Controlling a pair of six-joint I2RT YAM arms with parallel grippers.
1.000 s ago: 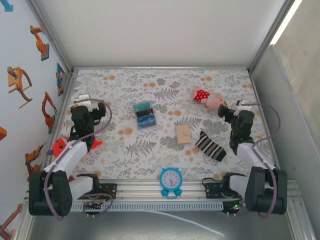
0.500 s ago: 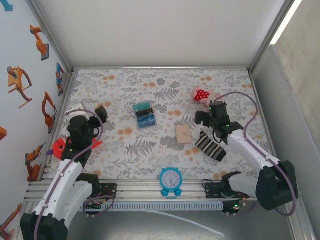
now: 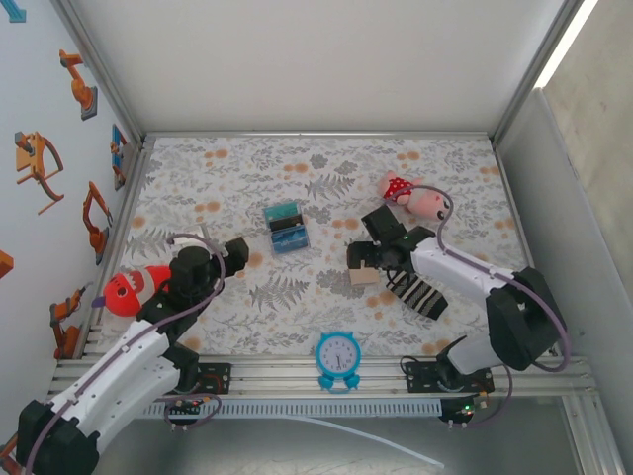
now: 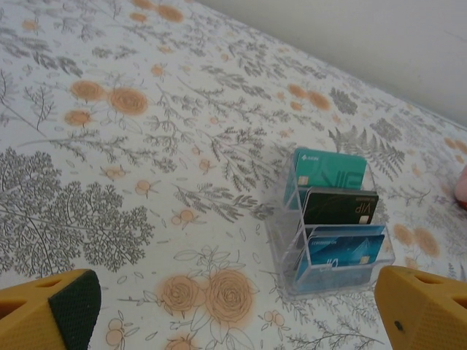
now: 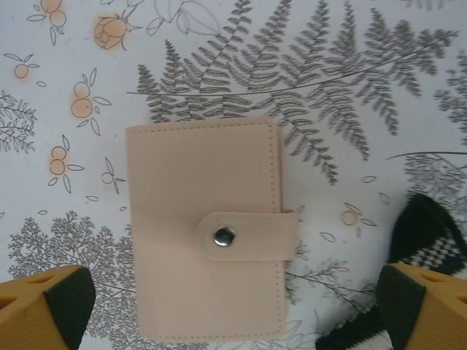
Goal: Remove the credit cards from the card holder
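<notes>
**Open right gripper over the shut card holder**

The tan card holder [image 5: 182, 189] lies flat on the flower-patterned table [image 3: 297, 178], a little right of the middle, and is folded shut. Its strap is fastened by a metal snap [image 5: 224, 235], so nothing inside it shows. The right gripper [image 3: 364, 242] hangs directly over it with its jaws spread wide and nothing held. In the right wrist view the card holder sits between the two yellow fingers [image 5: 44, 310]. I cannot tell whether they touch the table. The black-and-white striped sock [image 3: 417, 290] lies just beside the card holder on its right, its end close to the right finger.

The left gripper [image 3: 232, 252] is over the left part of the table, also spread wide and empty. It faces a clear tiered stand [image 4: 288, 219] that is well apart from it. In the stand, a teal card [image 4: 328, 175], a black card [image 4: 341, 206] and blue cards [image 4: 343, 251] are set upright in rows.

A blue alarm clock [image 3: 338, 356] stands at the near edge. A pink and red plush toy [image 3: 410, 193] lies beyond the right gripper. A red and white toy [image 3: 134, 287] lies by the left arm.
</notes>
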